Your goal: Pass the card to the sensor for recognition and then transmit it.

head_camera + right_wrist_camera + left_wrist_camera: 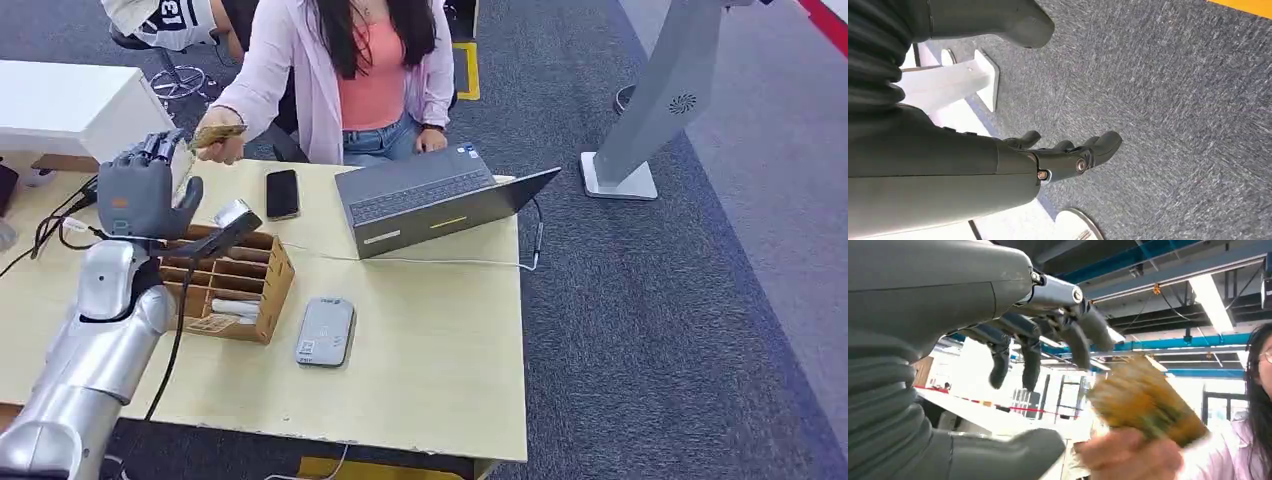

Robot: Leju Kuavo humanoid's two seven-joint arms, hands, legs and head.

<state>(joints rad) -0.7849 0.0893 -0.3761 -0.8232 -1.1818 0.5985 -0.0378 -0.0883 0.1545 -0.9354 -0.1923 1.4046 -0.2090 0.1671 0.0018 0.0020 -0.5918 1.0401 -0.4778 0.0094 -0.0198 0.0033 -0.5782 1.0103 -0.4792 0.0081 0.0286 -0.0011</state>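
At the far-left corner of the table (440,380), the left hand (145,190) is raised upright, palm toward the person, fingers (1030,357) apart with a loose curl, thumb out. It holds nothing. The card (217,134) is in the person's hand (222,146), just beside the robot's fingertips, apart from them as far as the head view shows. In the left wrist view the card is a blurred yellow-green patch near the dark fingers, pinched from below by the person's hand; contact with the robot's fingers can't be told there.

The right hand (1068,152) hangs at the robot's side over grey carpet (1173,100), fingers slightly curled and spread, holding nothing.

On the table: the grey sensor pad (325,332) lies flat near the front edge, just beside the wooden compartment box (235,283). The left hand's black wrist camera, with its cable (225,232), juts out over the box's back edge. A black phone (282,193) lies face up between the person's hand and the open grey laptop (430,200). A white cable (440,262) runs along the table in front of the laptop. The person in the pink shirt (300,70) sits across the table, their other hand (432,138) resting by the laptop.
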